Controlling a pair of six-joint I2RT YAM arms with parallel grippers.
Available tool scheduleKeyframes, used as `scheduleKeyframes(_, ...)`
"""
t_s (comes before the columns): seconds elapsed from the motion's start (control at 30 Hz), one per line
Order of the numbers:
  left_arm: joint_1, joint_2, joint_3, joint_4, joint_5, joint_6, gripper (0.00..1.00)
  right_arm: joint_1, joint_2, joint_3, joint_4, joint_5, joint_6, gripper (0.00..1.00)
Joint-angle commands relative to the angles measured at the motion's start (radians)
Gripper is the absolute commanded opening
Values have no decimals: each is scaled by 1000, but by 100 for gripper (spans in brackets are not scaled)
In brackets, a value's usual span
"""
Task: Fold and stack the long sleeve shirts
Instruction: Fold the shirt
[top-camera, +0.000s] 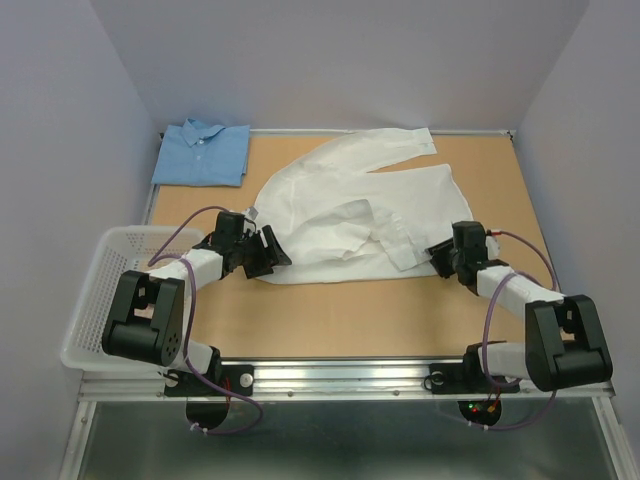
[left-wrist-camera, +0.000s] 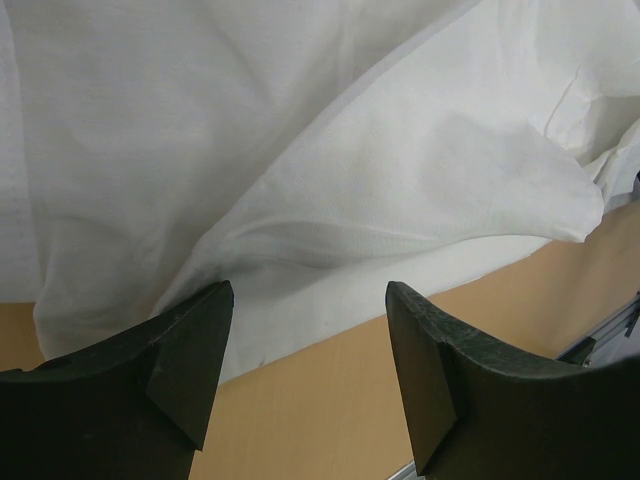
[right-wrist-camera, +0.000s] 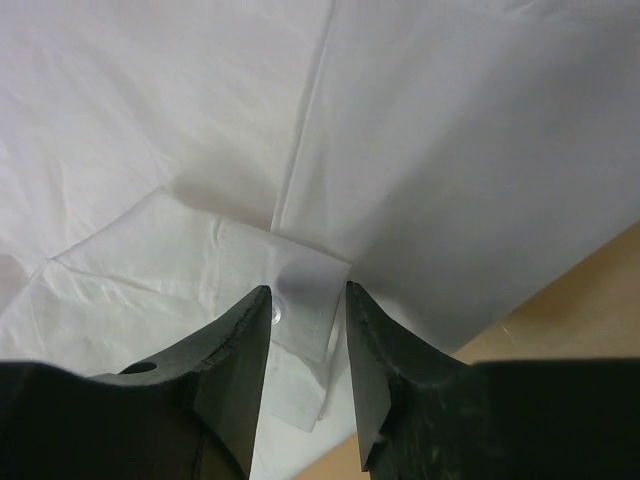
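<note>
At the far left a white mesh basket (top-camera: 92, 285) sits off the table's (top-camera: 350, 320) edge, and nothing can be seen in it. Behind it, in the far left corner of the table, the light blue shirt (top-camera: 203, 152) lies folded into a neat rectangle with its collar up, so that half of the job looks done. The left arm (top-camera: 195, 268) reaches in low, and the left jaws stand wide apart and empty just at the near left hem of the white shirt (top-camera: 350, 205), with bare wood showing between them in the wrist view. The white shirt is spread across the middle of the table, rumpled, with one sleeve trailing toward the far right corner and the other laid over the body. By that look its folding has barely begun. On the right, the right arm (top-camera: 512, 292) comes in at the shirt's near right side. The right jaws are narrowly apart astride the buttoned cuff (right-wrist-camera: 300, 285), which lies flat, not pinched as far as can be seen. What remains is to fold the white shirt and set it on the blue one.
</note>
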Motion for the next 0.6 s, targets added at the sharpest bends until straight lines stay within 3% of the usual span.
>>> scheduleKeyframes(0.0, -3, 19, -31, -38, -25, 23, 75, -13, 39, 59, -3, -1, -14, 41)
scheduleKeyframes(0.33, -3, 22, -25, -44, -26, 27, 75, -18, 81, 35, 13, 14, -19, 40)
scheduleKeyframes(0.47, -3, 20, -18, -51, -28, 30, 75, -27, 86, 45, 14, 31, -51, 26)
scheduleKeyframes(0.57, -3, 20, -20, -50, -31, 31, 75, -42, 67, 68, 13, 45, -103, 9)
